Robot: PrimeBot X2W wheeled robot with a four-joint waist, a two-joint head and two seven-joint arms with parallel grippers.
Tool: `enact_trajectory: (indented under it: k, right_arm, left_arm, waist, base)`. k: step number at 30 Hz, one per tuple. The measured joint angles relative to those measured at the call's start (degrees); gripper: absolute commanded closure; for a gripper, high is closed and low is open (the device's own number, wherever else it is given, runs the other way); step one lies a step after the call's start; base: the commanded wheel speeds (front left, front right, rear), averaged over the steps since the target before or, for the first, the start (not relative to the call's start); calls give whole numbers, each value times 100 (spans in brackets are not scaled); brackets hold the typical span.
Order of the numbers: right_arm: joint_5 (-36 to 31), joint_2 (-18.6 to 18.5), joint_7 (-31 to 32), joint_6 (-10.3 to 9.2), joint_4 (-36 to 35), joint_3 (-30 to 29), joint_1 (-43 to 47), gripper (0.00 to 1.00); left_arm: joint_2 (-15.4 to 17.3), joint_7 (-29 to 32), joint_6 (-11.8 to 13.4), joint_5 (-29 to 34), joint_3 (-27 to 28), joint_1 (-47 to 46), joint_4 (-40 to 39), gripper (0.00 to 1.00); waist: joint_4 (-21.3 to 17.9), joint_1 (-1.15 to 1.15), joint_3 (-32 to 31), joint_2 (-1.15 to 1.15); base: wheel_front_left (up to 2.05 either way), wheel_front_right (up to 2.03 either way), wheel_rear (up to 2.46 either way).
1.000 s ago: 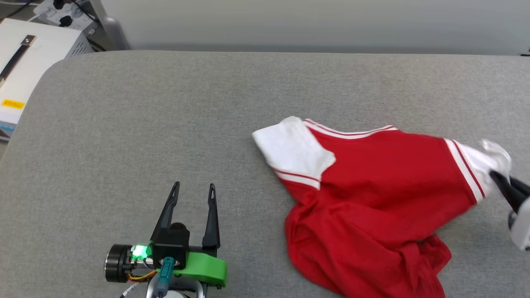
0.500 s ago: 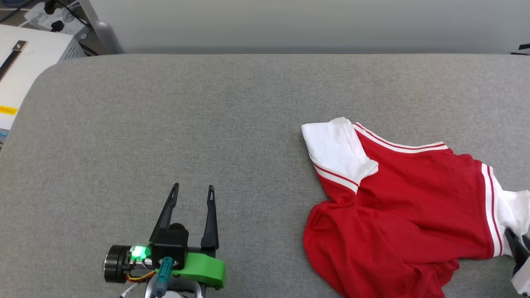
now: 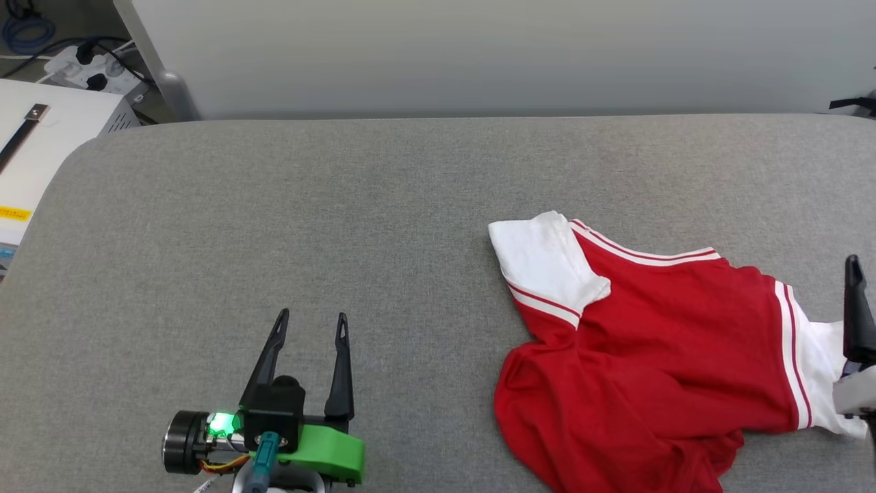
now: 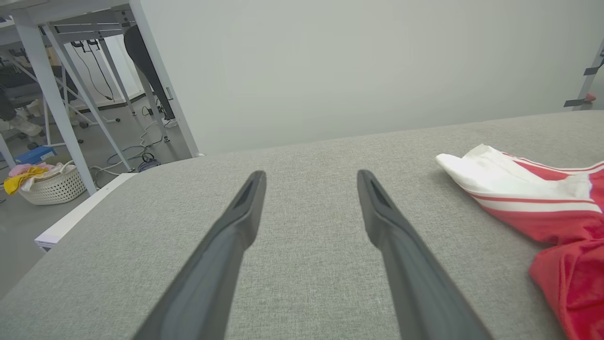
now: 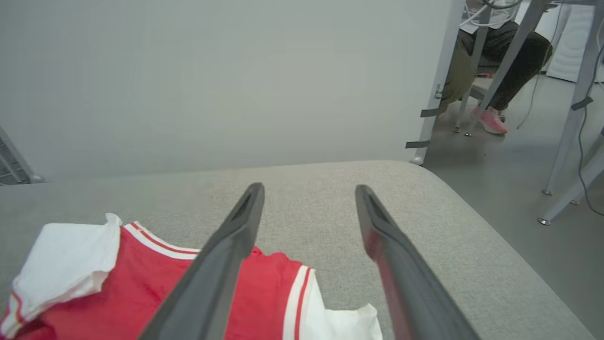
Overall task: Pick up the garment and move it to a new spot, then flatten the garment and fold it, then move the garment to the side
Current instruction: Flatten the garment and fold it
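Observation:
The garment [image 3: 657, 349], red with white striped-trim sleeves, lies crumpled on the right half of the grey padded table [image 3: 274, 205]. One white sleeve points toward the table's middle, the other lies at the right edge. A dark finger [image 3: 853, 308] of my right gripper stands up over that right sleeve. In the right wrist view the right gripper [image 5: 309, 187] is open, its fingers spread above the garment [image 5: 141, 278] with nothing between them. My left gripper [image 3: 311, 316] rests open at the lower left, well clear of the cloth. Seen from the left wrist, the left gripper [image 4: 310, 174] is open and the garment [image 4: 542, 203] lies to its right.
A white box [image 3: 34, 150] and a power strip [image 3: 89, 68] sit beyond the table's rounded left corner. A laundry basket [image 4: 52, 184] stands on the floor among metal frame legs. A seated person's legs and pink shoe [image 5: 493, 120] are past the table's right end.
My right gripper dragged the garment to the right by its white sleeve, then opened and let the sleeve drop onto the table. The head camera has tilted a little. The left gripper stayed put.

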Motion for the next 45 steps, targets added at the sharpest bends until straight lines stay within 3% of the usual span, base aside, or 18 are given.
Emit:
enact_trajectory:
  k: [7,15,22,33,38,45]
  right_arm:
    - [-801,1032,156,0,-1423,124,552,0]
    - [-978,1092,282,0,-1764,386,703,0]
    - [-780,417,903,0,-1757,1049,-339,0]
    - [1158,-1163,4061,0,-533,3665,-2744,0]
    - [1875,-1434,5029,0,-18,4626,-3253,0]
    - [2091,-1440,5086,-1,842,5355,-3569,0]
  left_arm:
    - [38,0,-16,1,-7,19,-30,0]
    - [44,0,-13,8,-32,23,-54,0]
    - [53,0,-9,8,-58,15,-101,0]
    - [10,0,-14,23,-203,-303,-142,0]
    - [-49,0,-7,21,-274,-459,-143,0]
    - [-123,0,32,11,-374,-670,-153,0]
  waist:
    - [46,0,-46,0]
    - [176,0,-47,0]
    - [271,0,84,0]
    - [583,0,557,0]
    - [785,0,837,0]
    - [1035,0,1241,0]
  base:
    - [0,0,0]
    - [0,0,0]
    - [0,0,0]
    - [0,0,0]
    - [0,0,0]
    - [0,0,0]
